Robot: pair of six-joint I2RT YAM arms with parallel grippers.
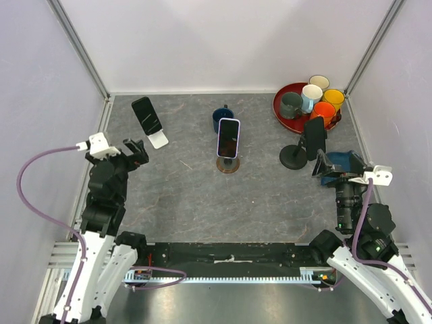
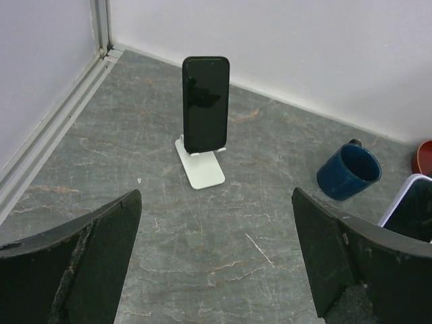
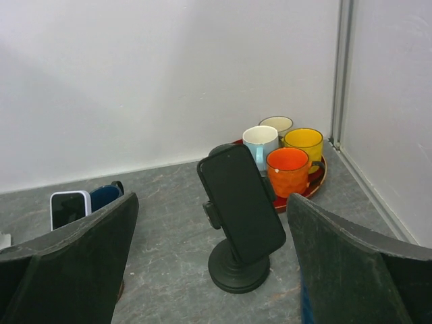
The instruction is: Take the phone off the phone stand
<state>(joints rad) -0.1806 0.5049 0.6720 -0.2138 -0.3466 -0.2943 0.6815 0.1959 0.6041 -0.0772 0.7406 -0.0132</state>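
Three phones stand on stands. A black phone leans on a white stand at the far left; my left gripper is open and empty just in front of it. In the left wrist view the phone and its stand lie beyond the open gripper. A white-cased phone sits on a round brown stand in the middle. A black phone is clamped in a black round-based stand; my right gripper is open beside it. The right wrist view shows this phone ahead of the gripper.
A dark blue mug stands behind the middle phone. A red tray with several mugs sits at the back right corner. A blue object lies under the right gripper. Walls close the table on three sides.
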